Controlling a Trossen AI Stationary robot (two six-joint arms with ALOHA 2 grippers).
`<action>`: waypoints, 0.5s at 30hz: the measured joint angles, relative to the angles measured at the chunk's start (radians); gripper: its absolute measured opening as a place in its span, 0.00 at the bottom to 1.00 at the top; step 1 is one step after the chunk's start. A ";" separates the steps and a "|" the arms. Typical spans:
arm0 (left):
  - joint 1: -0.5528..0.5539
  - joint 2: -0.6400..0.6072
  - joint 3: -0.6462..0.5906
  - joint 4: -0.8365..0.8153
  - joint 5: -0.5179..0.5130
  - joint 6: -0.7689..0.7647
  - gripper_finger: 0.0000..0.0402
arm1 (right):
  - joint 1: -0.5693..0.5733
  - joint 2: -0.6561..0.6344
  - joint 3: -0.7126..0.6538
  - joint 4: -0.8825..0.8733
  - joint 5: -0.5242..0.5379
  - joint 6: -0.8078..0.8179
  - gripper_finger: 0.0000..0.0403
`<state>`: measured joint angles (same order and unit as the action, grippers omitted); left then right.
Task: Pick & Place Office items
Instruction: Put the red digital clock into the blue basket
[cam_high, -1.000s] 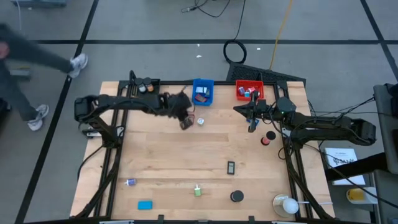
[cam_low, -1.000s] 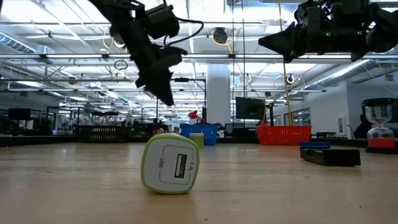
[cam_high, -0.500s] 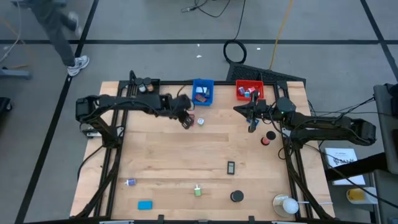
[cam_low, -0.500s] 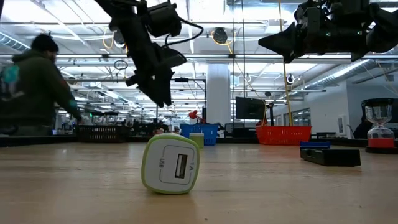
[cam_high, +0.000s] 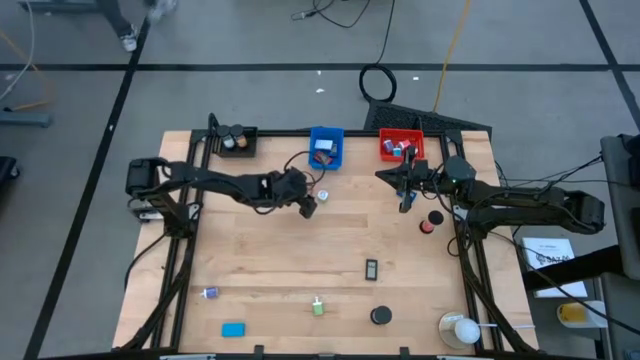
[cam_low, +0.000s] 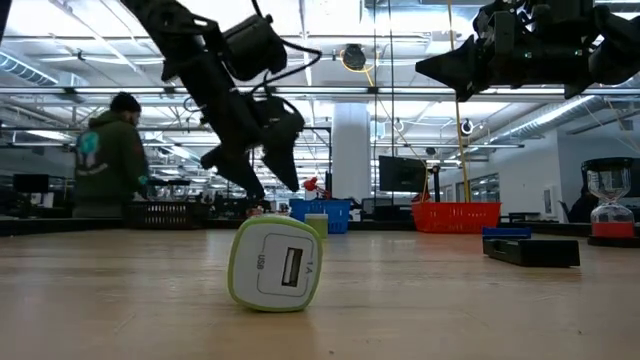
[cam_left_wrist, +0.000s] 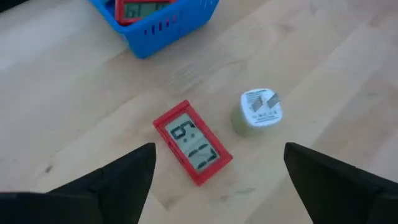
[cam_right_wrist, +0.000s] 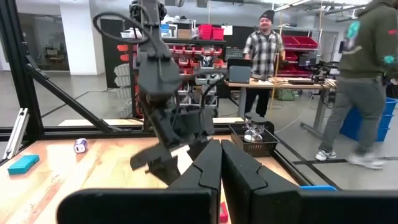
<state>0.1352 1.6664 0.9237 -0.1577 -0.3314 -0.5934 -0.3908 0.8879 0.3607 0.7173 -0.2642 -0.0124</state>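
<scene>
My left gripper (cam_high: 308, 205) hangs open just above the table in front of the blue bin (cam_high: 326, 147). In the left wrist view a small red digital clock (cam_left_wrist: 193, 149) lies flat on the wood between its spread fingers, which touch nothing. A white-and-green plug (cam_left_wrist: 260, 112) lies on the wood beside the clock. My right gripper (cam_high: 405, 200) hovers shut and empty near the red bin (cam_high: 400, 147). Other office items lie scattered on the table: a red-and-black sand timer, a black block (cam_high: 371, 268), a black disc (cam_high: 380, 316), a green charger (cam_high: 317, 307), a blue block (cam_high: 233, 329) and a small blue roll (cam_high: 209, 293).
A black bin (cam_high: 235, 140) stands at the far left corner. A roundish white object in a clear holder (cam_high: 460, 330) sits at the near right corner. A bare stretch of wood (cam_high: 250, 250) lies mid-table. A person (cam_low: 110, 150) stands in the room beyond the table.
My left gripper has come down toward the table, shifted a little toward the near right, and opened its fingers wide. A person has walked across the room behind the table.
</scene>
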 joint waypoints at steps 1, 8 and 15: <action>0.000 0.017 0.000 0.011 -0.004 0.000 0.90 | 0.000 0.000 0.000 0.000 0.000 0.000 0.00; 0.000 0.126 0.000 0.115 -0.011 0.007 0.87 | 0.000 0.000 0.000 0.002 0.000 0.000 0.00; 0.009 0.182 0.001 0.101 -0.054 -0.018 0.87 | 0.000 0.000 0.000 -0.003 0.000 0.000 0.00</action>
<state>0.1442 1.8482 0.9246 -0.0566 -0.3858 -0.6112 -0.3906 0.8879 0.3607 0.7147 -0.2646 -0.0124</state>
